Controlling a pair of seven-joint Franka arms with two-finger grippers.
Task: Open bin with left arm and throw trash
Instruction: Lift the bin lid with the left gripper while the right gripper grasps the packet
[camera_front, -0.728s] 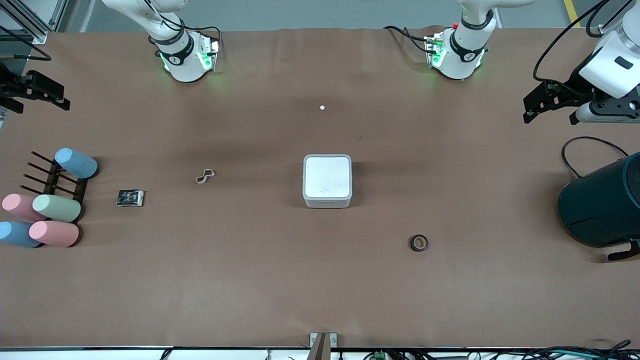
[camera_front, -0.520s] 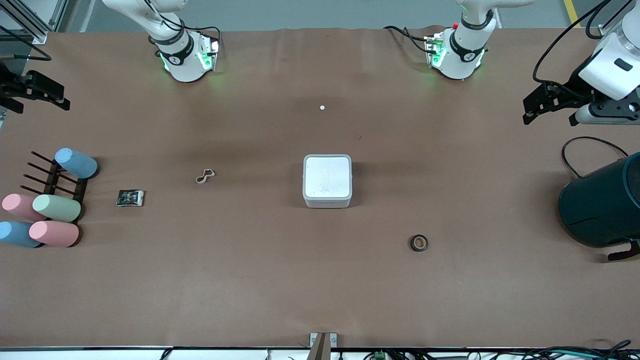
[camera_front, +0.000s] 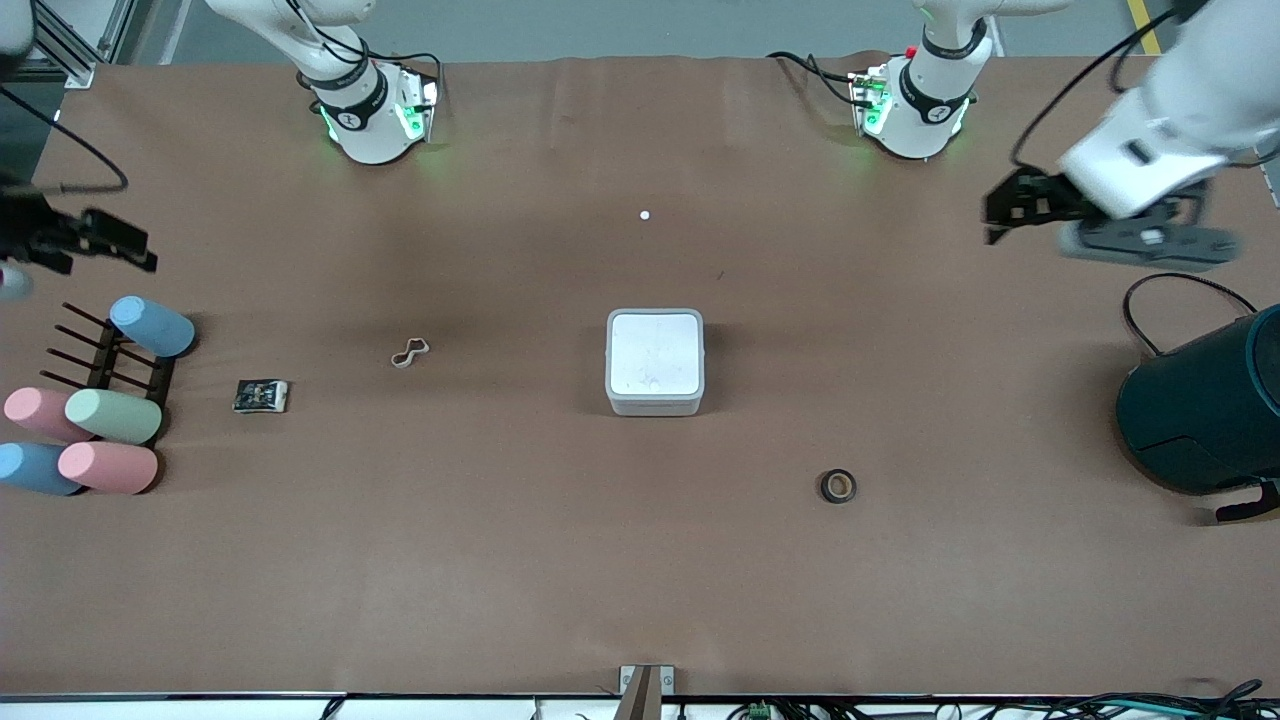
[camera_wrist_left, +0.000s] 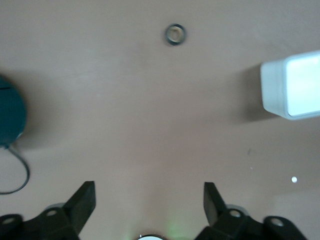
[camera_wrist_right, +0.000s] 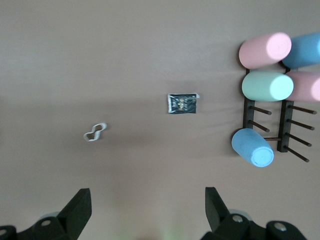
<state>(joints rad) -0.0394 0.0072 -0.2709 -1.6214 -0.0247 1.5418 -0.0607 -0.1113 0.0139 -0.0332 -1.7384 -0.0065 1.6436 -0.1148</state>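
The white bin stands shut at the table's middle; it also shows in the left wrist view. The black tape roll lies nearer the front camera than the bin, also in the left wrist view. The pale rubber band and the dark wrapper lie toward the right arm's end, both in the right wrist view: band, wrapper. My left gripper is open and empty in the air over bare table. My right gripper is open and empty over the table by the cup rack.
A large dark teal container with a black cable stands at the left arm's end. A black rack with pastel cups sits at the right arm's end. A tiny white dot lies between the arm bases.
My left gripper has swung in from the table's end toward the middle. My right gripper has shifted a little over the table near the rack. Bin and trash have not moved.
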